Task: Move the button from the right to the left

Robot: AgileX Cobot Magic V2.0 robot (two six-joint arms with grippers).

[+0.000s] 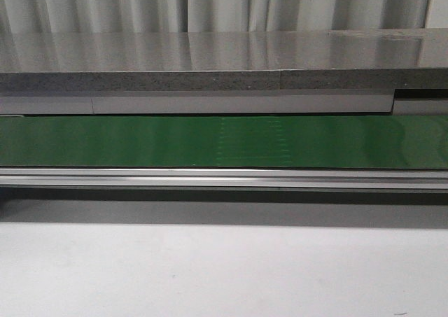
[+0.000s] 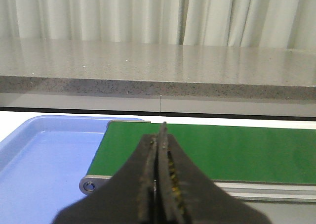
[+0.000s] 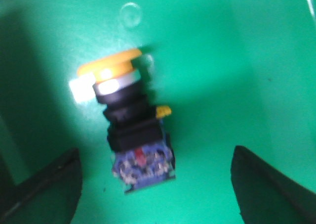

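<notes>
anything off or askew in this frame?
Only the button: it lies tipped on its side on a green surface, yellow cap sideways and terminal end exposed, not upright. The right gripper hovers over it, jaws wide open, not touching. The left gripper is shut and empty above the green belt. No visible damage.

I can read no text, label, brand, number or sign in any of my three views. The small push-button with the yellow-orange cap and black body [image 3: 126,120] carries no legible marking; its blue base is too blurred to make out. The green conveyor belt [image 1: 140,142] and the light blue plastic tray [image 2: 44,155] are unmarked.
</notes>
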